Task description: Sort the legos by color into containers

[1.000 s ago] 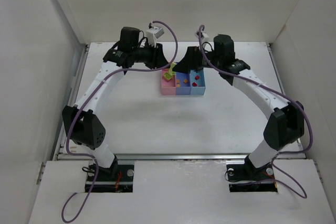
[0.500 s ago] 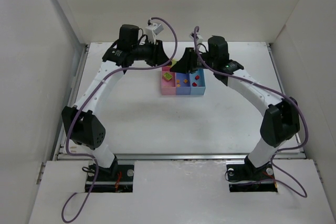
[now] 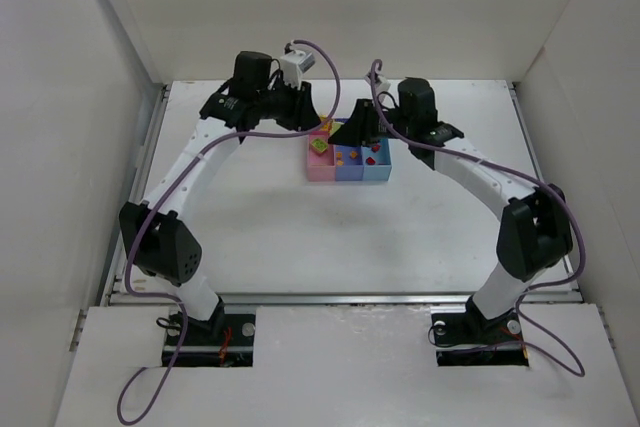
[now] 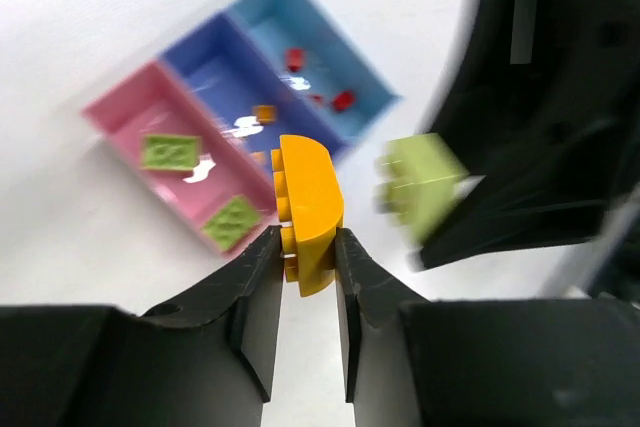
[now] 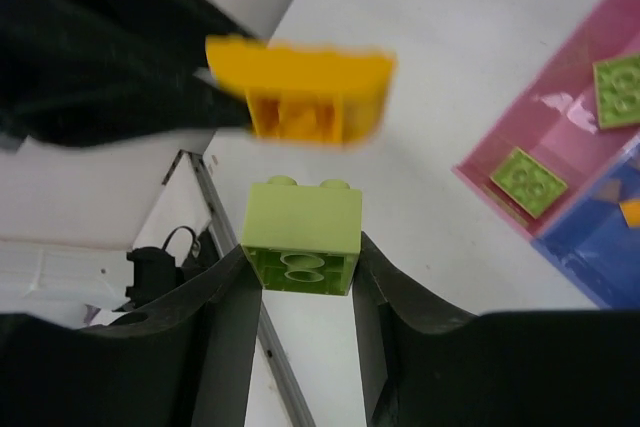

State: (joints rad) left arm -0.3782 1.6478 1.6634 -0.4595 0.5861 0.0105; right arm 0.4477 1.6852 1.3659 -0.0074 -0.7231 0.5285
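Observation:
My left gripper (image 4: 305, 247) is shut on an orange round-topped lego (image 4: 308, 209), held above the table behind the containers. Close beside it, my right gripper (image 5: 303, 257) is shut on a lime green lego (image 5: 303, 235), studs pointing away; a small gap separates the two bricks. The containers sit in a row: the pink bin (image 4: 128, 115) holds two flat lime green plates (image 4: 170, 151), the purple-blue bin (image 4: 215, 72) holds small orange pieces (image 4: 264, 113), and the light blue bin (image 4: 272, 9) holds red pieces (image 4: 343, 100). From above, both grippers (image 3: 318, 125) (image 3: 352, 133) meet at the back edge of the bins (image 3: 320, 171).
White walls enclose the table on three sides. A metal rail (image 5: 240, 297) runs along the table's left edge. Purple cables (image 3: 330, 57) loop over both wrists. The arms' bases (image 3: 205, 332) stand at the near edge.
The right arm has dipped slightly, keeping its gripper close to the left gripper over the back of the bins. The left gripper has shifted only slightly.

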